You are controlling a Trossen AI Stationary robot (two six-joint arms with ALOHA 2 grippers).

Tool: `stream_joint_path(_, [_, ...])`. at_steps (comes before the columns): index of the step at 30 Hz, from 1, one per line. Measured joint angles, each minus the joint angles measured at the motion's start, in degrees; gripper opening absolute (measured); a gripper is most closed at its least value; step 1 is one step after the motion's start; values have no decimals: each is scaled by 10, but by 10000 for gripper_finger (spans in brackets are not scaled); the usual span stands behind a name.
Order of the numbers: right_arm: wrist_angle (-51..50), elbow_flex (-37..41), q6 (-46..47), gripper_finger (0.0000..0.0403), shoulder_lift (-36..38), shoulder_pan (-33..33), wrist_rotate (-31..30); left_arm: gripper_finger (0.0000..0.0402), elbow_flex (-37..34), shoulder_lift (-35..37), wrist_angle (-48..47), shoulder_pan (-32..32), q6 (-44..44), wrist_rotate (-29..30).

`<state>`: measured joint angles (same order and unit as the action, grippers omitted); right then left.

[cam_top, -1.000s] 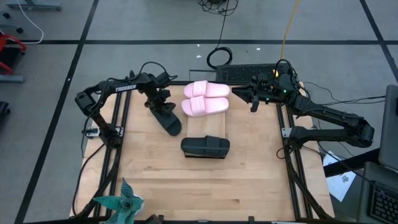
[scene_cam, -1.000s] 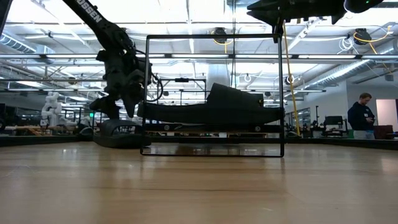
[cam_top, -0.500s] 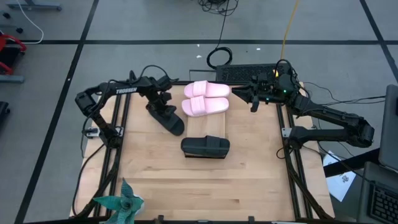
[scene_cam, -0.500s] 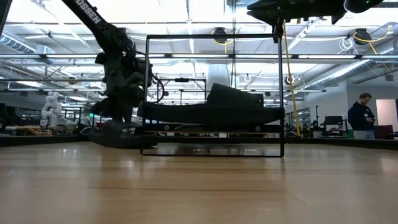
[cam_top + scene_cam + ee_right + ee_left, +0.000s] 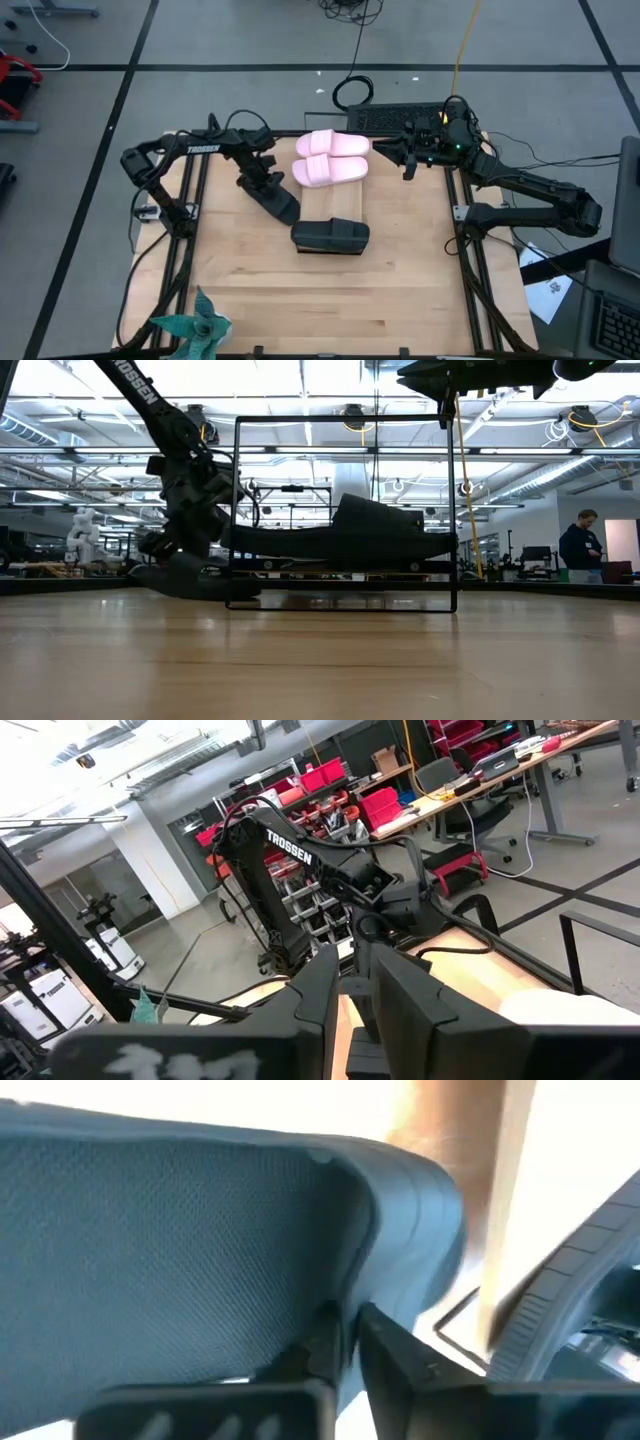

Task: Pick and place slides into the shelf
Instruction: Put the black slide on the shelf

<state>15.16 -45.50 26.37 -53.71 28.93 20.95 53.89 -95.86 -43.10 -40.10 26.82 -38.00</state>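
since a second ago the left gripper (image 5: 263, 178) has dragged the black slide (image 5: 277, 200) closer to the shelf (image 5: 330, 212), fingers pinched on its edge. other black slide (image 5: 331, 236) sits on the shelf, pink pair (image 5: 331, 158) behind. right gripper (image 5: 407, 152) hovers up high, fingers slightly apart.

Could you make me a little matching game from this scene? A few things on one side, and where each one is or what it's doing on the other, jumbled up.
Things:
1. pink slides
2. black slide on the shelf
3. loose black slide
4. right gripper

Places or states:
A. gripped by the left gripper, on the table left of the shelf
B. side by side at the shelf's far end
C. raised and empty, beside the pink pair
D. lying across the shelf's near end

Pairs: 1-B, 2-D, 3-A, 4-C
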Motion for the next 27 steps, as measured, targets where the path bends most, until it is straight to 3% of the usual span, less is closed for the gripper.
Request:
stream_joint_path(2, [0,0,0,54,0,0,0,9,0,5,0,0,6,-5])
stream_joint_path(15, [0,0,0,54,0,0,2,2,0,68,0,0,57,8])
stream_joint_path(27, [-4,0,-1,54,0,0,3,1,0,180,4,-32,138,37])
